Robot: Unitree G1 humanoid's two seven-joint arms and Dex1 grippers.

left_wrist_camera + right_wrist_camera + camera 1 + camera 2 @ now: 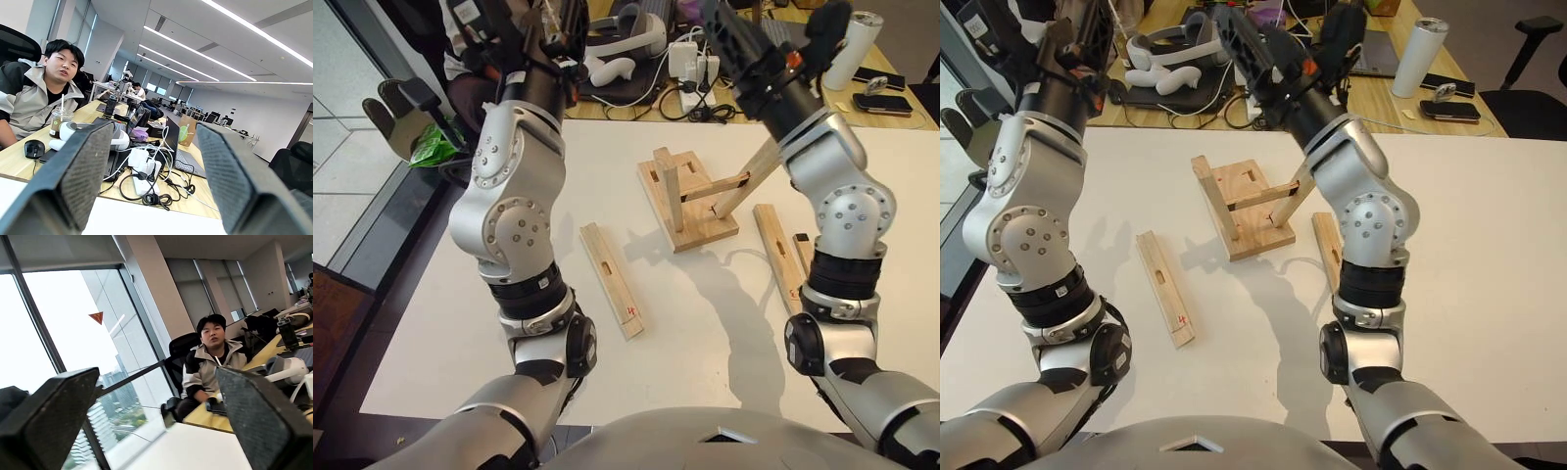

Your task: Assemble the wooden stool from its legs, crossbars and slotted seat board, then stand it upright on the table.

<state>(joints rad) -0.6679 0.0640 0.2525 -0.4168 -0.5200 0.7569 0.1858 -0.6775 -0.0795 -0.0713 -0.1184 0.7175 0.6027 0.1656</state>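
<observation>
The slotted seat board [705, 223] lies flat at the table's middle. One leg [667, 186] stands upright in it. A crossbar [713, 186] runs from that leg to a second leg [751, 178], which leans at a slant. A loose slotted leg [612, 279] lies to the left of the board. Another leg [775, 253] and a short piece [800, 250] lie to its right, partly behind my right forearm. Both arms are raised high above the table's far side. My left gripper [156, 186] is open, with nothing between its padded fingers [80, 181]. My right gripper [156, 426] is open and holds nothing too.
Beyond the white table [705, 333] stands a wooden desk with a power strip and cables [690, 88], a white headset [626, 44], a white tumbler [1410, 57] and phones [1447, 110]. The table's left edge drops off towards a chair with a green bag [433, 147].
</observation>
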